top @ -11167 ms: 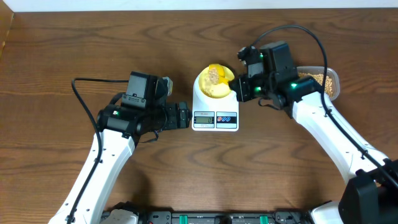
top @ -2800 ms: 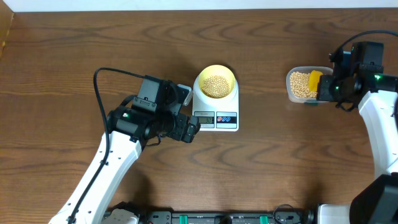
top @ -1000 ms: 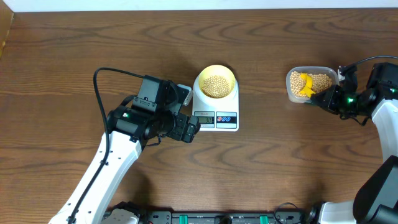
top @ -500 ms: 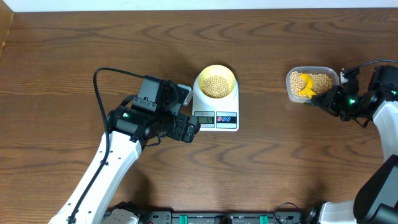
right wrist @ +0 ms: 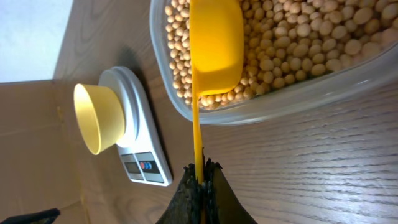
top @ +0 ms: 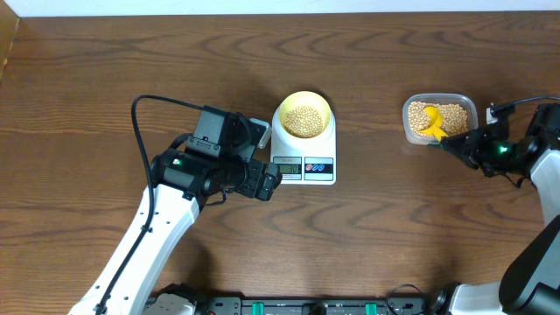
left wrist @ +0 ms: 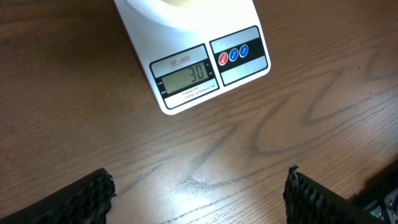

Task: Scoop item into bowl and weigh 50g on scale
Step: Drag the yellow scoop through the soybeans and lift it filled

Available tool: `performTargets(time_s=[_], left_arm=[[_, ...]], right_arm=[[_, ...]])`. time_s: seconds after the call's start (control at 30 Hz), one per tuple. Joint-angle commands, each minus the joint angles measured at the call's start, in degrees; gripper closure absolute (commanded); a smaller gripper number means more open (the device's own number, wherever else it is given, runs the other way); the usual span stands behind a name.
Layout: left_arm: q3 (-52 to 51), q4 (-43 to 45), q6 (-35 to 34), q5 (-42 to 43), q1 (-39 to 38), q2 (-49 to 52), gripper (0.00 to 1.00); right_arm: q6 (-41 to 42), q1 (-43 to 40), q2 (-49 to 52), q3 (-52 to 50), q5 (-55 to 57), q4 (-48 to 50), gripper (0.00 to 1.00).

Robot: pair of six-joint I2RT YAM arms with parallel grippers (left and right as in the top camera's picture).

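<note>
The pale-yellow bowl (top: 325,107) stands on the white scale (top: 303,168) and holds a heap of beige beans (top: 304,120). The scale's display (left wrist: 185,76) reads 30. My left gripper (top: 267,179) hovers open just left of the display end, its fingers (left wrist: 93,194) wide apart over bare wood. My right gripper (top: 457,145) is shut on the thin handle of a yellow scoop (right wrist: 214,43). The scoop's cup lies among the beans (right wrist: 298,37) in a clear tub (top: 407,122). In the right wrist view the bowl (right wrist: 99,118) and scale (right wrist: 140,152) show far off.
The clear tub (right wrist: 298,93) sits at the right of the wooden table (top: 394,227), well apart from the scale. A black cable loops from the left arm (top: 149,219). The right arm (top: 542,166) reaches in from the right edge.
My right gripper has drawn back to the right and the scoop has shifted slightly within the tub. The left arm, bowl and scale have not moved.
</note>
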Motion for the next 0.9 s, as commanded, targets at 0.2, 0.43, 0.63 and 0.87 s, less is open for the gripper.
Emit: performTargets(time_s=[0.2,0.43,0.63,0.87], left_arm=[[-0.5,-0.1,-0.2,0.7,0.2,-0.9,0.11],[-0.5,-0.1,-0.2,0.7,0.2,-0.9,0.11],[-0.5,-0.1,-0.2,0.7,0.2,-0.9,0.11],[-0.5,-0.1,-0.2,0.7,0.2,-0.9,0.11]], right_arm=[[2.2,-0.3,0.4,-0.7,-6.7,1.7,0.99],[2.2,-0.3,0.4,-0.7,-6.7,3.0,0.99],[2.1,-0.7,0.4,-0.7,-8.2,2.7,0.99],[2.1,-4.3,0.4,-0.7,-8.3,2.0,0.99]])
